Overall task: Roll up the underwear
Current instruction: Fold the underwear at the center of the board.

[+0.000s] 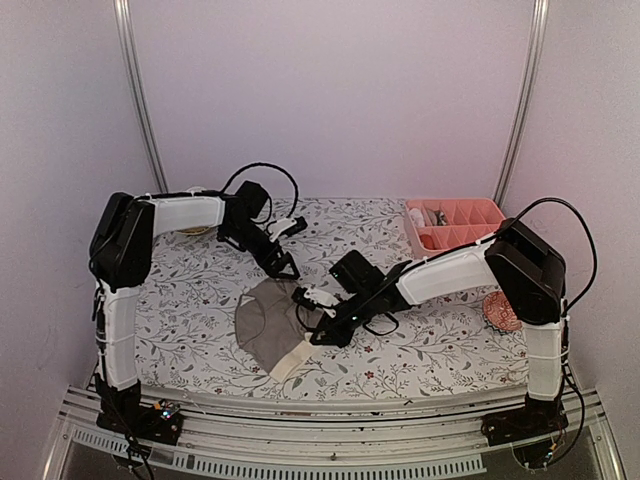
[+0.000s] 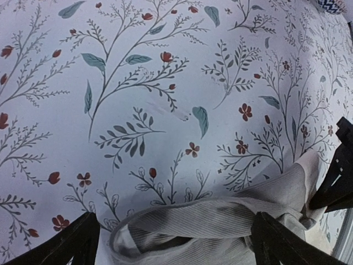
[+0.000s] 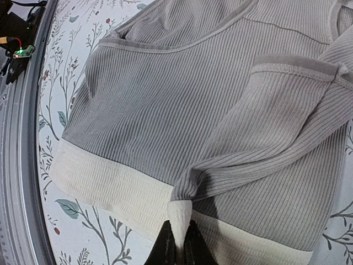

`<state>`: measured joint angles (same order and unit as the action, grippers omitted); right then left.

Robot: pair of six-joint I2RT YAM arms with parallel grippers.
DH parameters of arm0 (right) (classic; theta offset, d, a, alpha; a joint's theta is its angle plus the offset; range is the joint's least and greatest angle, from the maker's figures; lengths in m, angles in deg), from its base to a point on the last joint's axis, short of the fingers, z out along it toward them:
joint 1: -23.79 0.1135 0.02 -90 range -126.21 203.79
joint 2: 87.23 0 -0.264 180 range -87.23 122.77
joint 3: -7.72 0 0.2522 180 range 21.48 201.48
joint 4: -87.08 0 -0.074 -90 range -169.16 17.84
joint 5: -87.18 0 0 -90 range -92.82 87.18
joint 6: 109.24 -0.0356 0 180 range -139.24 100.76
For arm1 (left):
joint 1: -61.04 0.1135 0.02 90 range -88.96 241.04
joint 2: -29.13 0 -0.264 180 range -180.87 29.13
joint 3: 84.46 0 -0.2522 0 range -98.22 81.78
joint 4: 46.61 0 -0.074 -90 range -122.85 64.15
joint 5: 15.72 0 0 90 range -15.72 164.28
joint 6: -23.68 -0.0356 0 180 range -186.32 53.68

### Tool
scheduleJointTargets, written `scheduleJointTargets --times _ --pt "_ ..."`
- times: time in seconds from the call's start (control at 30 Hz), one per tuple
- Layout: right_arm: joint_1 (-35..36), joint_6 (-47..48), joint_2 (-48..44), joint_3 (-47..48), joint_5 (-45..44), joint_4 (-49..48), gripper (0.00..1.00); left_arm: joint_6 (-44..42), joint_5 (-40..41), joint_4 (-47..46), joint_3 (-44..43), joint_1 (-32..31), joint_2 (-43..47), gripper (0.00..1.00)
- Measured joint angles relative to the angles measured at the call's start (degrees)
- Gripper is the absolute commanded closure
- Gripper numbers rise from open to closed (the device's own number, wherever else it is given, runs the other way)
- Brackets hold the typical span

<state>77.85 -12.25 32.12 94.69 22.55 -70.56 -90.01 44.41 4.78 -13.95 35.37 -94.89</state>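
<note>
Underwear (image 1: 262, 325) here is just the one taupe pair with the cream waistband, lying on the flowery desk (image 1: 200, 300) toward the near edge, a bit left of centre.

Going from the left: the left pincer (image 1: 288, 270) hangs over the far edge of the cloth. It's released, and in its wrist cam the two black fingers (image 2: 71, 243) sit wide apart with a rumpled ribbed edge of the fabric between them. Can't tell if the tips actually touch the cloth.

Then the underwear itself, mostly spread flat, waistband toward the near side, with one flap folded over across the middle.

Right next to it, the right pincer (image 3: 179, 245) is clenched on a little cream tip of the waistband, and a bunched fold of the grey cloth ends just above that same pinch.

Further right there's a pink divided tray (image 1: 455, 222) at the back corner of the desk, and a round red-patterned dish beside the right arm, well apart from the underwear.
</note>
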Motion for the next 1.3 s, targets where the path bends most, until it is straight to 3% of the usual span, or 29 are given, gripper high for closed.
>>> scheduleJointTargets --times 0.4,0.7,0.9,1.3 --pt "0.4 0.6 0.0 0.0 -2.0 -0.1 0.94 4.6 0.7 2.4 3.7 -1.9 0.0 0.08" --pt "1.4 1.0 0.0 0.2 -4.2 -0.4 0.94 5.7 8.0 -0.7 3.5 -1.6 1.2 0.01" --pt "1.8 1.5 0.0 0.5 -6.2 -0.2 0.94 -0.6 7.9 -0.2 0.8 1.9 1.3 0.02" --pt "1.9 1.7 0.0 0.7 -7.1 0.0 0.94 -18.8 -1.0 13.6 -10.6 8.0 -7.5 0.02"
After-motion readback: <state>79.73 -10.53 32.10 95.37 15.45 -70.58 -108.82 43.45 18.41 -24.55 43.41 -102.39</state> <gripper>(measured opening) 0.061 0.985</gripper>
